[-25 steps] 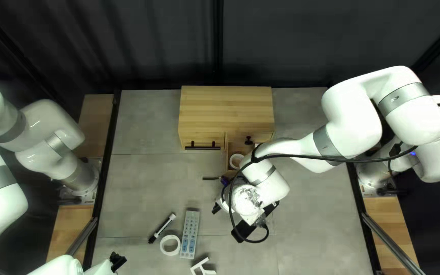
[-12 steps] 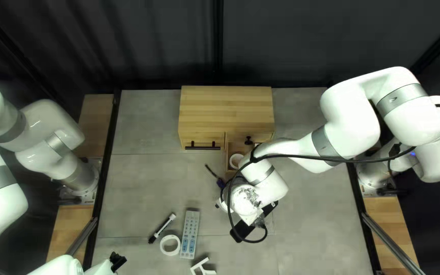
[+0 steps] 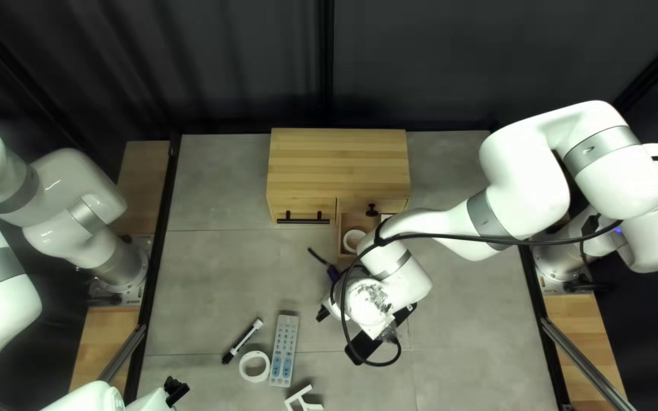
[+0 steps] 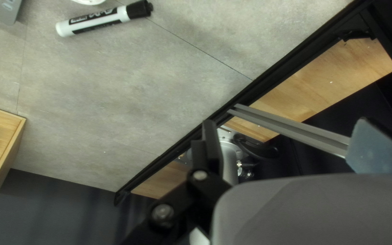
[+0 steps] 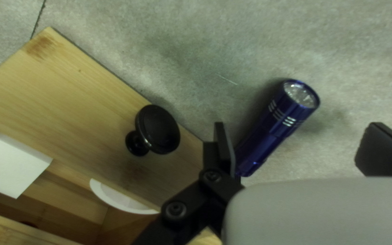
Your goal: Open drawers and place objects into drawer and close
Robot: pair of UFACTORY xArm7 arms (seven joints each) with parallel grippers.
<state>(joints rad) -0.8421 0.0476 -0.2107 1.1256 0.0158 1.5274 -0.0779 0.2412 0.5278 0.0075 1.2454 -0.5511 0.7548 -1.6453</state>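
In the top left view my right gripper (image 3: pixel 323 313) shows one black tip below its wrist. In the right wrist view my right gripper (image 5: pixel 296 127) stands open, with the purple flashlight (image 5: pixel 275 127) on the table between its fingers, nearer one of them. An open drawer (image 3: pixel 338 240) of the wooden cabinet (image 3: pixel 336 160) holds a white ring (image 3: pixel 353 241); the right wrist view also shows a white block (image 5: pixel 10 161) inside. At the near left is my left gripper (image 3: pixel 177 390); in its wrist view, my left gripper (image 4: pixel 286 122) is open and empty.
A marker (image 3: pixel 242 341), a second white ring (image 3: pixel 254 366), a grey remote (image 3: pixel 284 350) and a white bracket (image 3: pixel 303 399) lie on the near part of the table. A black object (image 3: pixel 367 348) is partly under my right wrist. A black knob (image 5: pixel 157 129) juts from the drawer front.
The flashlight has turned, so the thin black piece at its end slants instead of lying level. My right gripper has shifted slightly; my left arm looks unmoved.
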